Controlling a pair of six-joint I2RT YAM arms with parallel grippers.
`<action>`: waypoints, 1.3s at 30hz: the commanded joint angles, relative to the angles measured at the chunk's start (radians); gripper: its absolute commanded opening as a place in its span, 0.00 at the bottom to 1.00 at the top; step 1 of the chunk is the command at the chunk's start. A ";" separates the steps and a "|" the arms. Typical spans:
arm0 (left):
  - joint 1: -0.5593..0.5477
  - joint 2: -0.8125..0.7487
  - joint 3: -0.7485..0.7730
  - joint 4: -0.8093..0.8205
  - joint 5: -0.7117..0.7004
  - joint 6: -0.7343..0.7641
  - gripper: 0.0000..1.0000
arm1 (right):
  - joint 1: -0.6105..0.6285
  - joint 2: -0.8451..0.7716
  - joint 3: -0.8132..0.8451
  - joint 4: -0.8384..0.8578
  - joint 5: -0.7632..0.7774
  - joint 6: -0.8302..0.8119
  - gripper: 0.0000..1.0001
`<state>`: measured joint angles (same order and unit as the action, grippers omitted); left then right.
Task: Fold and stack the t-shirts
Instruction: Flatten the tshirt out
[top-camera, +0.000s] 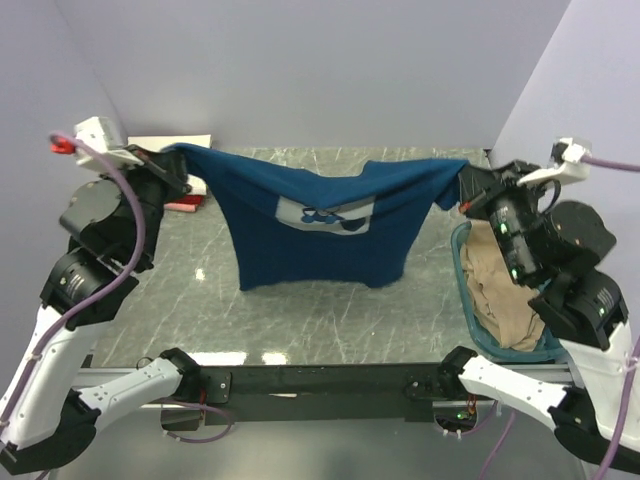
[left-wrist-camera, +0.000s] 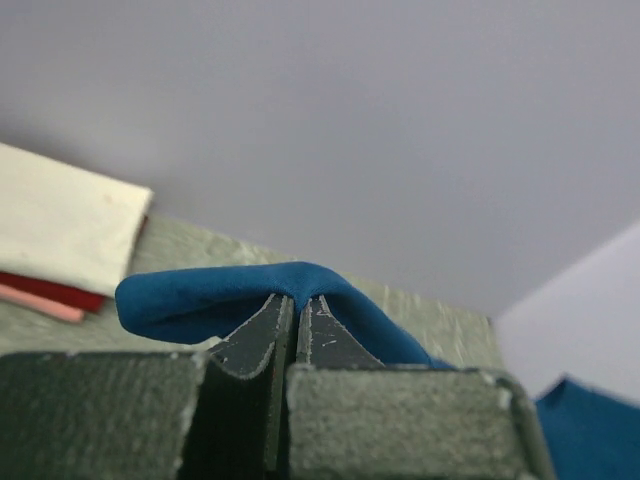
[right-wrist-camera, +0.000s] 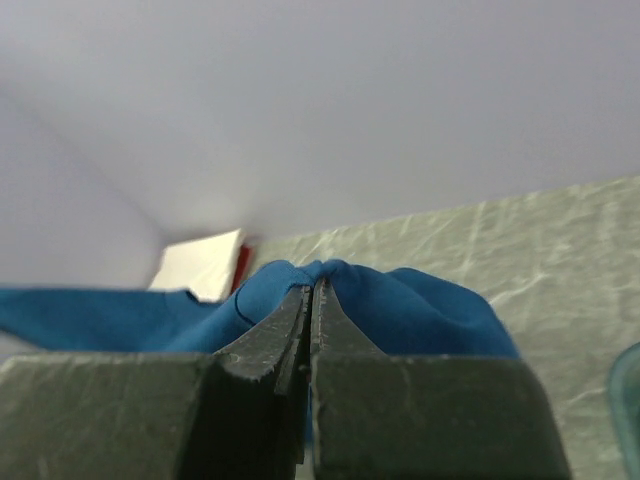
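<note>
Clamping blue t-shirt aloft, left hand, right hand, teal tub at right, folded stack far-left.

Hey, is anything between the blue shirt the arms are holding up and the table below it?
Nothing visible: the blue shirt hangs over bare table; folded stack and tub sit off to the sides.

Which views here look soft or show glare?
Top external: sharp, pale glare patches on the table. Left wrist: left gripper close and sharp, folded stack blurred. Right wrist: dark blue t-shirt fairly clear, far wall plain grey.
</note>
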<state>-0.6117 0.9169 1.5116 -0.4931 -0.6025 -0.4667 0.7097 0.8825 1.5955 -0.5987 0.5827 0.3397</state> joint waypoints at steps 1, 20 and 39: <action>0.010 -0.046 0.067 0.143 -0.151 0.092 0.01 | -0.001 -0.059 -0.080 0.065 -0.179 0.079 0.00; 0.033 0.062 0.154 0.448 -0.243 0.361 0.01 | 0.591 0.360 0.067 0.220 0.041 0.041 0.00; 0.817 0.669 0.344 0.445 0.735 -0.292 0.01 | 0.613 1.018 0.773 -0.032 0.168 -0.072 0.00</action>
<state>0.2047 1.4765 1.7721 -0.1249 -0.1223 -0.6239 1.3819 1.8877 2.3146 -0.5732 0.7166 0.2722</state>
